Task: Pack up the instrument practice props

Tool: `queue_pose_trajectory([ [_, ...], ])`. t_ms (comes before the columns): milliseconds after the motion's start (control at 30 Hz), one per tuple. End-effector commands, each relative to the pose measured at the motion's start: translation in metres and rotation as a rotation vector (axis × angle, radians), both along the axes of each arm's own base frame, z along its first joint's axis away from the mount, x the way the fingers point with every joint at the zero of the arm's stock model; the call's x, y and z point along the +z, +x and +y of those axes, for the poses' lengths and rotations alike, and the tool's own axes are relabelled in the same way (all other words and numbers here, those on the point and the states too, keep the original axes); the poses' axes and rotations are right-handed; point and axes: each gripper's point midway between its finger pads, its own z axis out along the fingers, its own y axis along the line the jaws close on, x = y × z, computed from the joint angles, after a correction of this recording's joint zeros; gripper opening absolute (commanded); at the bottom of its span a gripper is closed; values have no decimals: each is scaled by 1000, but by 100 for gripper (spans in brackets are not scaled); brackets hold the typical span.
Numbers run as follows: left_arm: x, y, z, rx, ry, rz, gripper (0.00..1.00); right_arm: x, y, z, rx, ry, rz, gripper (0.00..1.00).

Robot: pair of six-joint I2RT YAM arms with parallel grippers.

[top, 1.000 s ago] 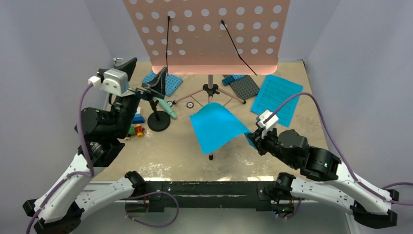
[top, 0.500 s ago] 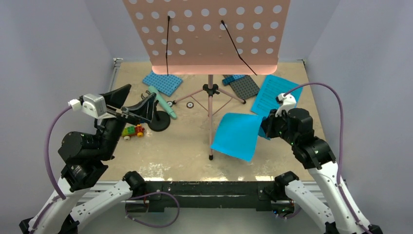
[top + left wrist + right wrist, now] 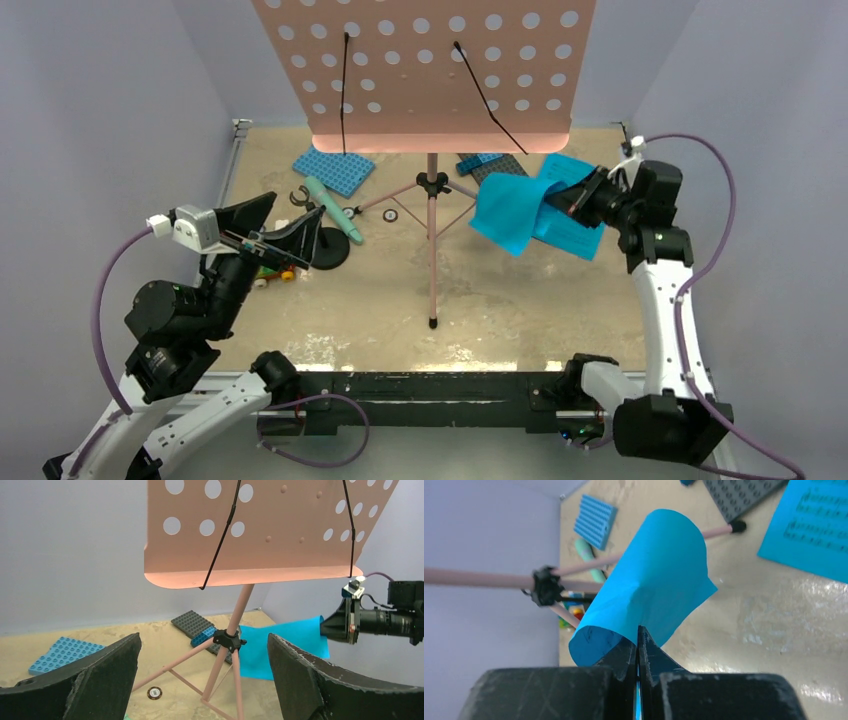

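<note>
At the far right, the curled cyan sheet [image 3: 508, 212] hangs leftward from the right gripper [image 3: 556, 203], which is pinched on its edge, overlapping the flat cyan page [image 3: 577, 238]. The left gripper [image 3: 275, 222], jaws spread wide, hovers well apart at near left.

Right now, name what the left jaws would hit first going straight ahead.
Probably the pink stand's pole, near its tripod hub, which sits almost dead ahead between the open left jaws. Nothing nearer shows in the wrist view, though depth is unclear.
</note>
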Motion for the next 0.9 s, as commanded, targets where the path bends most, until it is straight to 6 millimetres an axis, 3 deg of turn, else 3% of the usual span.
queue_pose_trajectory([
  [0,-2,-2,-3,-22,-29,8,100,82,36,-18,-65,70,-161,0],
  [67,-4,-2,-4,-28,-32,12,100,105,48,-34,-103,40,-181,0],
  [133,-7,-2,-5,-31,-37,19,100,127,58,-38,-108,35,-215,0],
  [200,-11,-3,-5,-39,-49,32,100,132,75,-44,-138,78,-216,0],
  [267,-14,-5,-7,-56,-62,45,100,93,101,-61,-168,152,-73,0],
  [333,-20,-8,-11,-81,-71,62,100,31,120,-76,-172,225,108,0],
  [367,-24,-9,-12,-91,-74,73,100,-6,124,-80,-166,243,217,0],
  [400,-27,-9,-12,-93,-77,85,100,-29,125,-84,-165,236,274,0],
  [467,-38,-7,-15,-95,-68,113,100,-63,125,-88,-159,220,347,0],
  [533,-45,-5,-18,-97,-56,136,100,-79,124,-92,-160,196,366,0],
  [733,-60,2,-27,-106,-40,163,100,-71,130,-112,-171,35,319,0],
  [867,-67,4,-32,-119,-42,183,100,-97,126,-132,-207,-96,369,0],
])
